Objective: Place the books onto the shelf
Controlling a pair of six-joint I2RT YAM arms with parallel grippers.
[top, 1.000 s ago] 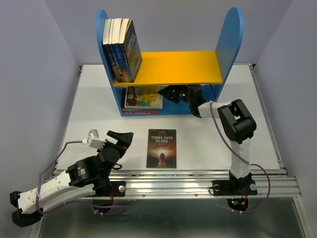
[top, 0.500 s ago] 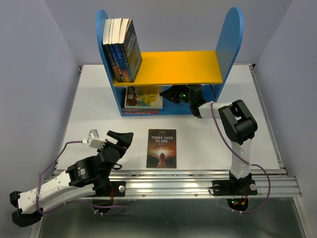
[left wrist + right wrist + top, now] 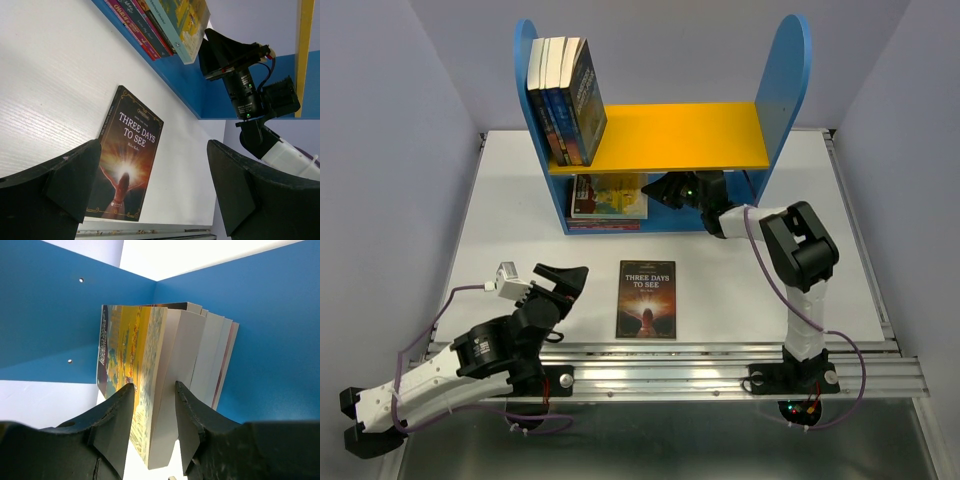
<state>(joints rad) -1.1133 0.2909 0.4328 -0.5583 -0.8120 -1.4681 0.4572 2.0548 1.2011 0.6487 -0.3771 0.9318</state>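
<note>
The shelf (image 3: 660, 135) stands at the back with four books (image 3: 567, 100) upright at the left of its yellow board. A flat stack of books (image 3: 608, 198) lies in the blue lower compartment. My right gripper (image 3: 658, 190) reaches into that compartment, and in the right wrist view its jaw tips are at the near edge of the top yellow-teal book (image 3: 135, 360). The dark "Three Days to See" book (image 3: 647, 298) lies flat on the table near the front. My left gripper (image 3: 563, 280) hovers open to its left, holding nothing (image 3: 155, 185).
The blue side panels (image 3: 783, 75) rise tall on both sides of the shelf. The blue inner wall (image 3: 50, 325) closes in the compartment around my right gripper. A metal rail (image 3: 720, 360) runs along the table's near edge.
My right gripper's jaws have closed partway at the near edge of the yellow-teal book inside the lower compartment. The left arm and the dark book have not moved.
</note>
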